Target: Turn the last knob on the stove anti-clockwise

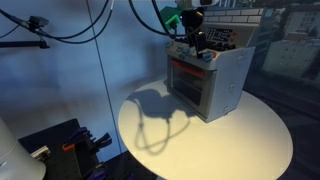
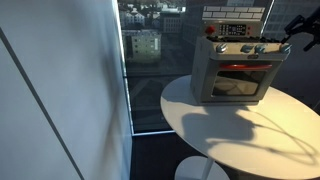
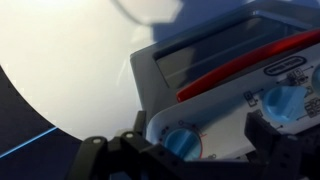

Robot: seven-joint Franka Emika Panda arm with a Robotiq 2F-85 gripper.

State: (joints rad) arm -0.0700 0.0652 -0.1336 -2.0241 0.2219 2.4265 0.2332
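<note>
The stove (image 1: 212, 82) is a small grey-silver toy oven with a red strip and a dark-windowed door. It stands on a round white table in both exterior views, and it also shows in an exterior view (image 2: 235, 75). In the wrist view the stove (image 3: 190, 75) fills the right half, with its red door handle (image 3: 240, 68) and two pale blue knobs. My gripper (image 3: 185, 152) is open, with its dark fingers on either side of the nearer knob (image 3: 183, 141). The other knob (image 3: 286, 101) lies further right. The gripper (image 2: 284, 42) hangs at the end of the control strip.
The round white table (image 1: 255, 135) has a wide clear area in front of the stove. A large window (image 2: 145, 60) stands behind the table. Cables (image 1: 70, 25) hang at the back, and black equipment (image 1: 60, 145) sits low beside the table.
</note>
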